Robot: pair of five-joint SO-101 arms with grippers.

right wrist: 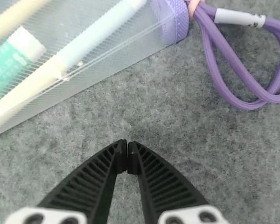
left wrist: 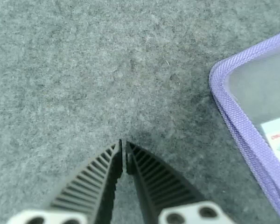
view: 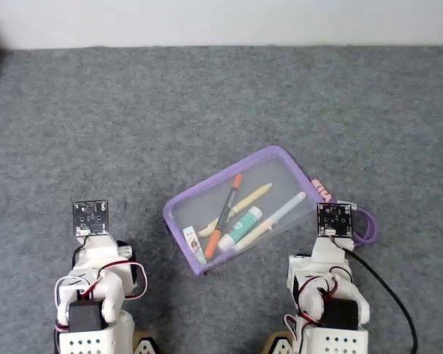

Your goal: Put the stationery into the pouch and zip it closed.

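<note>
1. Pouch (view: 196, 206) lies mid-table, stationery (view: 232, 214) inside; zip state unclear.
2. Left gripper (left wrist: 123, 149) at its 8 o'clock, right gripper (right wrist: 127, 149) at 4 o'clock, both clenched on nothing.
3. Risk: a partly open zip could let stationery slide out.
</note>
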